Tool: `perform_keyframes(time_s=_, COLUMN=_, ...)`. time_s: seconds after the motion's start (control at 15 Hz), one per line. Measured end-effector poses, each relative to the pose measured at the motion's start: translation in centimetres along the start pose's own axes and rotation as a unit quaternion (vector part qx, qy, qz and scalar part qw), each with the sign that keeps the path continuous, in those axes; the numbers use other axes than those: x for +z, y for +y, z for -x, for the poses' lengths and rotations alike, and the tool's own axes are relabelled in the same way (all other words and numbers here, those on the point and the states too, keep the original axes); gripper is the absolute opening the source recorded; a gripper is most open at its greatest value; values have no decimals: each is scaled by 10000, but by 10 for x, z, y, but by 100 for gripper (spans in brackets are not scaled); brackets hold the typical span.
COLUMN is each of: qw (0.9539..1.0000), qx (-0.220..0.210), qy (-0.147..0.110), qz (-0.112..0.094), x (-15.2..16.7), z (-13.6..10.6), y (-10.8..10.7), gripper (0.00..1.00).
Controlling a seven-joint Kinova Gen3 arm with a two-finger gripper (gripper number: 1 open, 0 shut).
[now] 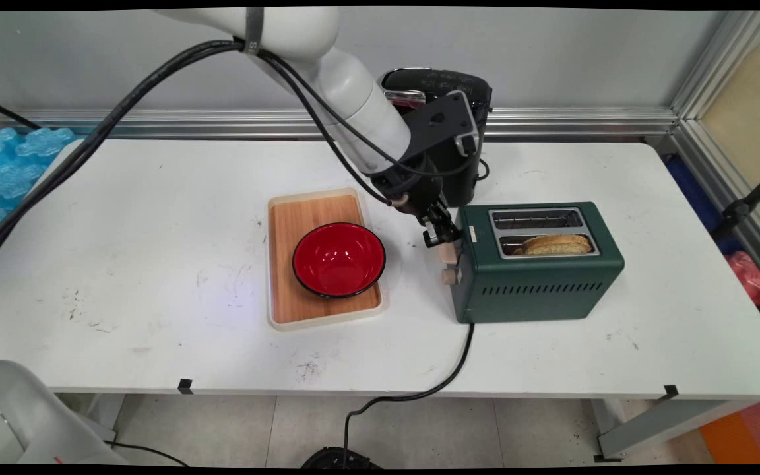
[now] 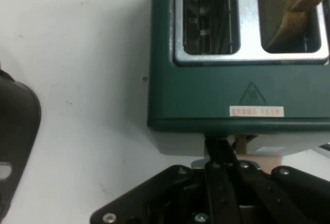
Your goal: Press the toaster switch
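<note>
At frame centre, the gripper (image 1: 443, 239), fingers together, pressed on the green toaster's (image 1: 538, 277) wooden lever (image 1: 447, 253); bread (image 1: 558, 245) sat in the near slot.

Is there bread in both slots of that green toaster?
No: in the main view the toaster has a slice of bread only in its near slot, while the far slot shows bare metal wires.

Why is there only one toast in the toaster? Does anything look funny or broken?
Nothing looks broken or spilled. The green toaster holds one bread slice in its near slot; the far slot is empty. The gripper is at its lever end.
</note>
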Motion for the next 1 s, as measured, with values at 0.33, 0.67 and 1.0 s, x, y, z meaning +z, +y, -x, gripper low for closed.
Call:
perform_keyframes(time_s=0.33, qw=10000, qx=-7, qy=-20, qz=38, x=9, z=5, y=3, gripper=0)
perform_keyframes(time_s=0.67, qw=10000, qx=-16, qy=-43, qz=72, x=15, z=9, y=6, gripper=0)
perform_keyframes(time_s=1.0, qw=9999, qx=-22, qy=-71, qz=90, x=18, z=14, y=7, gripper=0)
